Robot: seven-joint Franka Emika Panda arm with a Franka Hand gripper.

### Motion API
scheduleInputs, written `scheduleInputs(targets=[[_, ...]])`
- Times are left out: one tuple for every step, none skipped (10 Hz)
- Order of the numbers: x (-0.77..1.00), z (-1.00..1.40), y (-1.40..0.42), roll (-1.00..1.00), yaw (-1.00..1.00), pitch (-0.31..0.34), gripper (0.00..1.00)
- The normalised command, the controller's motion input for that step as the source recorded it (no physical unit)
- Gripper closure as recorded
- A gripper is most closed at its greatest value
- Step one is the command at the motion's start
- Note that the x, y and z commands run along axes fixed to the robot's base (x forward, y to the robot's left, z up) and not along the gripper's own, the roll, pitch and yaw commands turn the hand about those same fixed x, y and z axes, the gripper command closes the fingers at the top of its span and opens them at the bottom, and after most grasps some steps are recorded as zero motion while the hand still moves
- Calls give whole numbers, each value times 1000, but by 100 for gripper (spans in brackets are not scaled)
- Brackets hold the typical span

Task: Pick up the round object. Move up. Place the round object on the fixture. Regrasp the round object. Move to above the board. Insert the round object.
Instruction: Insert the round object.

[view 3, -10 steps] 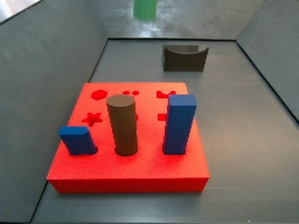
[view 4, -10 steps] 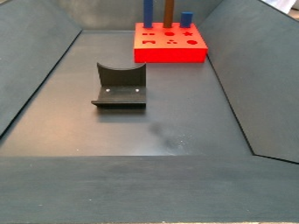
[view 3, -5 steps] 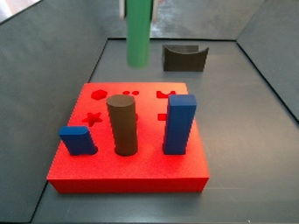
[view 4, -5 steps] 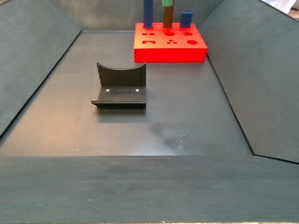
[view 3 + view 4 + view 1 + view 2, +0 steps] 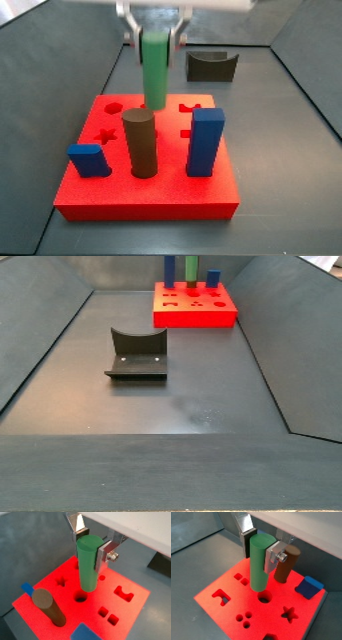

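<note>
The round object is a green cylinder (image 5: pixel 87 564), upright in my gripper (image 5: pixel 90 548), whose silver fingers are shut on its upper part. In both wrist views its lower end hangs just above the round hole (image 5: pixel 81 598) in the red board (image 5: pixel 130 609); the cylinder (image 5: pixel 260 562) and the hole (image 5: pixel 264 598) show there too. In a side view the cylinder (image 5: pixel 155 68) hangs over the board's (image 5: pixel 147 195) far part, under the gripper (image 5: pixel 156 30). In a side view its lower part shows above the board (image 5: pixel 194 311).
A brown cylinder (image 5: pixel 139 143), a tall blue block (image 5: pixel 205 141) and a short blue block (image 5: pixel 88 159) stand in the board. The dark fixture (image 5: pixel 211 66) stands behind the board on the grey floor; it also shows in a side view (image 5: pixel 136 353). Grey walls enclose the bin.
My gripper has come down with the green cylinder and moved toward the board; the cylinder now hangs over the round hole. Nothing else moved.
</note>
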Motion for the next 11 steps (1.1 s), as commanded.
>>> scheduleInputs(targets=[[-103, -874, -240, 126, 0, -176, 100], [-109, -826, -240, 153, 0, -181, 100], [-106, -769, -214, 166, 0, -187, 100], [-160, -589, -157, 184, 0, -154, 100], [-180, -486, -66, 117, 0, -140, 100], [-3, -294, 14, 0, 0, -31, 100], [34, -149, 263, -24, -37, 0, 100], [83, -111, 346, -61, -20, 34, 100], [0, -180, 331, -59, -3, 0, 100], [-26, -246, 214, -23, 0, 0, 100], [-154, -440, 0, 16, 0, -23, 100]])
